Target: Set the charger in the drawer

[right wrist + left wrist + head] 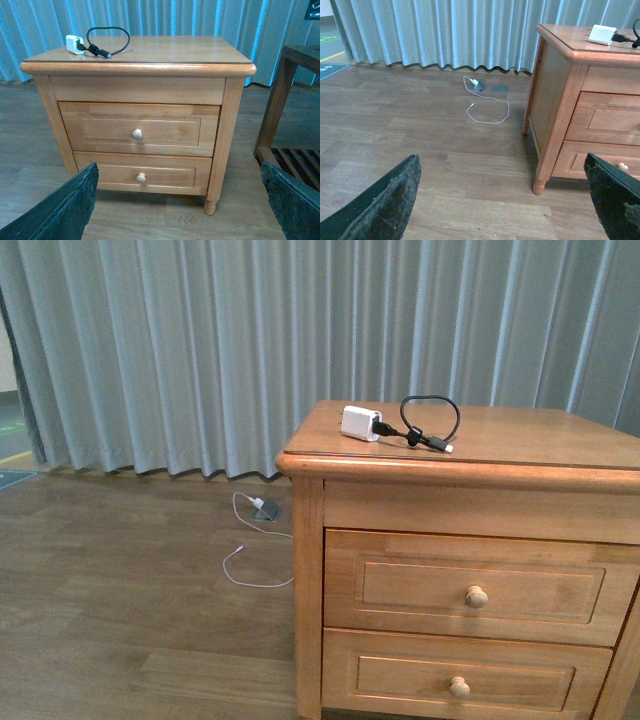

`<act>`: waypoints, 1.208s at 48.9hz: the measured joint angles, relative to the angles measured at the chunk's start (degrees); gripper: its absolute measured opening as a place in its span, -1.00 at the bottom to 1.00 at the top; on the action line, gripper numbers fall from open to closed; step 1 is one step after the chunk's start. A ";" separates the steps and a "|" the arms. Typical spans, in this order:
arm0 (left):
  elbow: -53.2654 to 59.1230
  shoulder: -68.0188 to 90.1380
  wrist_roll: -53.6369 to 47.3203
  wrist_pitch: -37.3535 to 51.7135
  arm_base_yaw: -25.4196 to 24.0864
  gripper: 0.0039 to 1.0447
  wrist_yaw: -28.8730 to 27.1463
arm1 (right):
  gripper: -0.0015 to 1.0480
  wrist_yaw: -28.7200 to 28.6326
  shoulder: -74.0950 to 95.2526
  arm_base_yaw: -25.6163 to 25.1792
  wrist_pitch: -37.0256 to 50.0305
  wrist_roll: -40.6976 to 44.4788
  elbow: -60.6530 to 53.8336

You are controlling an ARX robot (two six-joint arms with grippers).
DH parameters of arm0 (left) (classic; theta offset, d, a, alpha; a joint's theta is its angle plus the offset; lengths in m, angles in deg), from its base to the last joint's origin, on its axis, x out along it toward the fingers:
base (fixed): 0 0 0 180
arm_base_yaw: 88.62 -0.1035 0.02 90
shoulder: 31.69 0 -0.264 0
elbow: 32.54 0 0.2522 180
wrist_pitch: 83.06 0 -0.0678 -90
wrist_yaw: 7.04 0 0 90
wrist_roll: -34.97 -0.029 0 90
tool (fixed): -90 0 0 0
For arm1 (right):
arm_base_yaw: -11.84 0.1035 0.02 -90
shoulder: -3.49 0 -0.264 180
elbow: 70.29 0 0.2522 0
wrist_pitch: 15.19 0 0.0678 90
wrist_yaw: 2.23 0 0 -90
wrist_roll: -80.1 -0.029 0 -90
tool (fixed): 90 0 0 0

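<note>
The charger (pixel 361 423), a small white block with a looped black cable, lies on top of the wooden nightstand (pixel 520 430) near its front left corner; it also shows in the wrist views (pixel 602 34) (pixel 75 44). The drawer (pixel 470 585) (pixel 137 129) is the taller upper one with a round pale knob, and it is closed. My left gripper (pixel 505 200) is open, low over the floor to the left of the nightstand. My right gripper (pixel 180 200) is open, facing the nightstand's front from a distance. Neither arm shows in the front view.
A shallower lower drawer (pixel 460 675) sits below, also closed. A white plug with a thin white cable (pixel 262 508) lies on the wood floor by the grey curtain (pixel 200 340). A dark wooden slatted table (pixel 295 100) stands to the nightstand's right.
</note>
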 joint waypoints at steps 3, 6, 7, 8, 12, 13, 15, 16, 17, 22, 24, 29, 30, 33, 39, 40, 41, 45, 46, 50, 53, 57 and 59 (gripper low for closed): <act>0.00 0.00 0.00 0.00 0.00 0.89 0.00 | 0.85 0.00 0.00 0.00 0.00 0.00 0.00; 0.00 0.00 0.00 0.00 0.00 0.89 0.00 | 0.85 0.00 0.00 0.00 0.00 0.00 0.00; 0.00 0.00 0.00 0.00 0.00 0.89 0.00 | 0.85 0.00 0.00 0.00 0.00 0.00 0.00; 0.00 0.00 0.00 0.00 0.00 0.89 0.00 | 0.85 0.00 0.00 0.00 0.00 0.00 0.00; 0.00 0.00 0.00 0.00 0.00 0.89 0.00 | 0.85 0.00 0.00 0.00 0.00 0.00 0.00; 0.00 0.00 0.00 0.00 0.00 0.89 0.00 | 0.85 0.00 0.00 0.00 0.00 0.00 0.00; 0.00 0.00 0.00 0.00 0.00 0.89 0.00 | 0.85 0.00 0.00 0.00 0.00 0.00 0.00; 0.00 0.00 0.00 0.00 0.00 0.89 0.00 | 0.85 0.00 0.00 0.00 0.00 0.00 0.00; 0.00 0.00 0.00 0.00 0.00 0.89 0.00 | 0.85 0.00 0.00 0.00 0.00 0.00 0.00; 0.00 0.00 0.00 0.00 0.00 0.89 0.00 | 0.85 0.00 0.00 0.00 0.00 0.00 0.00; 0.00 0.00 0.00 0.00 0.00 0.89 0.00 | 0.85 0.00 0.00 0.00 0.00 0.00 0.00; 0.00 0.00 0.00 0.00 0.00 0.89 0.00 | 0.85 0.00 0.00 0.00 0.00 0.00 0.00; 0.00 0.00 0.00 0.00 0.00 0.89 0.00 | 0.85 0.00 0.00 0.00 0.00 0.00 0.00; 0.00 0.00 0.00 0.00 0.00 0.89 0.00 | 0.85 0.00 0.00 0.00 0.00 0.00 0.00; 0.00 0.00 0.00 0.00 0.00 0.89 0.00 | 0.85 0.00 0.00 0.00 0.00 0.00 0.00; 0.00 0.00 0.00 0.00 0.00 0.89 0.00 | 0.85 0.00 0.00 0.00 0.00 0.00 0.00; 0.00 0.00 0.00 0.00 0.00 0.89 0.00 | 0.85 0.00 0.00 0.00 0.00 0.00 0.00; 0.00 0.00 0.00 0.00 0.00 0.89 0.00 | 0.85 0.00 0.00 0.00 0.00 0.00 0.00; 0.00 0.00 0.00 0.00 0.00 0.89 0.00 | 0.85 0.00 0.00 0.00 0.00 0.00 0.00; 0.00 0.00 0.00 0.00 0.00 0.89 0.00 | 0.85 3.72 0.63 1.11 -1.88 -0.26 0.46; 0.00 0.00 0.02 0.00 0.00 0.89 0.00 | 0.85 12.76 2.89 5.18 -6.27 -0.24 1.70; 0.00 0.00 0.00 0.00 0.00 0.89 0.00 | 0.85 18.62 4.90 9.77 -8.44 -0.37 1.73; 0.00 -0.02 0.00 0.00 0.00 0.89 0.02 | 0.85 19.19 5.66 11.34 -8.98 -0.92 1.90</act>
